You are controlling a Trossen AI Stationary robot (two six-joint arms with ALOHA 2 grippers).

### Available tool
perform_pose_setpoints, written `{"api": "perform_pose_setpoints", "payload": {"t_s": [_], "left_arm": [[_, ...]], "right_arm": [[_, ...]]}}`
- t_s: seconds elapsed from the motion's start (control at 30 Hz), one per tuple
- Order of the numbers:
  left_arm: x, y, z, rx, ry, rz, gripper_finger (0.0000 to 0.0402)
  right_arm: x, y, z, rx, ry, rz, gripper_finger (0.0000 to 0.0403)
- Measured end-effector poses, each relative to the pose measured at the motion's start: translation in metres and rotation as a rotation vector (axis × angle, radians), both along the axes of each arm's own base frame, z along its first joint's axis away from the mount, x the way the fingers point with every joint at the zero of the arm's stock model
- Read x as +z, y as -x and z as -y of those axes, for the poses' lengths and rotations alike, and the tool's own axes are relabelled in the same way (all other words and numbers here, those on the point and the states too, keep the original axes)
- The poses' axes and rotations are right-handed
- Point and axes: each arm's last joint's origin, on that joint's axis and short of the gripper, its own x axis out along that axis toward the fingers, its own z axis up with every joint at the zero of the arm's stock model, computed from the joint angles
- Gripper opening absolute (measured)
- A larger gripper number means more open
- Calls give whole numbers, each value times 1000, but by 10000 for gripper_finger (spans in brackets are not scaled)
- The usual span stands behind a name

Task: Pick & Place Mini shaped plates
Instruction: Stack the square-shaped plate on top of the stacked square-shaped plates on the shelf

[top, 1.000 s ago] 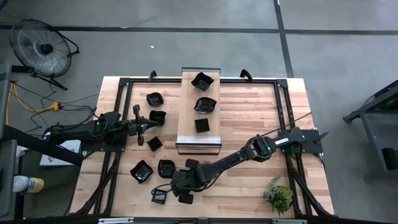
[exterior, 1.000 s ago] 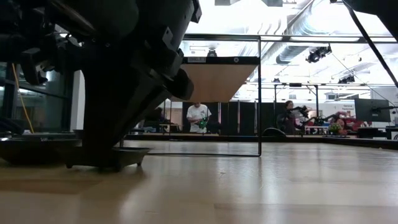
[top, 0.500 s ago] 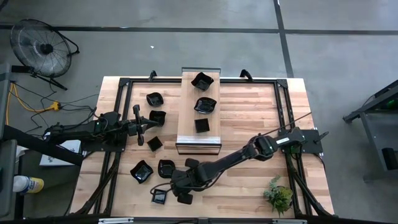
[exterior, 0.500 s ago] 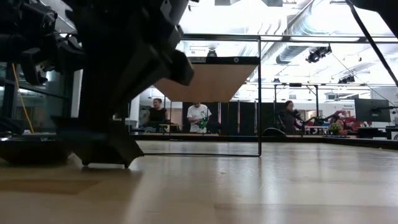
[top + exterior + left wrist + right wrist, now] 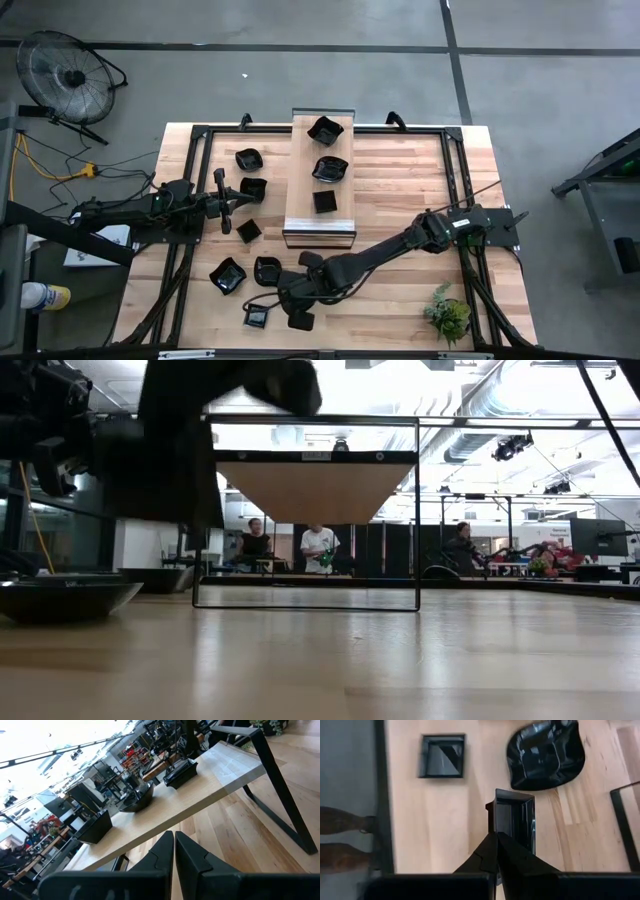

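High view, item one: right gripper, near the table's front edge, jaws closed on the rim of a small square black plate (right wrist view shows it lifted above the wood). Item two: a second square plate and a rounded glossy plate lie on the wood beneath it, apart from each other. Item three: raised wooden shelf at table centre, carrying three black plates in a row. Item four: left gripper, at the table's left side beside the shelf, fingers pressed together, holding nothing. Item five: further black plates scattered left of the shelf. Item six: small green plant at the front right corner.
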Motion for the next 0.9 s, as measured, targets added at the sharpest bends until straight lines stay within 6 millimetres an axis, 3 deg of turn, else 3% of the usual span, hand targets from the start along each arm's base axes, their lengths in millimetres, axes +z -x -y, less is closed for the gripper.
{"api": "perform_pose_setpoints", "payload": {"t_s": [0.5, 0.9], "left_arm": [[0, 0, 0, 0, 0, 0, 12], [0, 0, 0, 0, 0, 0, 12]], "right_arm": [[82, 30, 5, 1, 32, 192, 0], [137, 57, 22, 24, 312, 354, 0]]}}
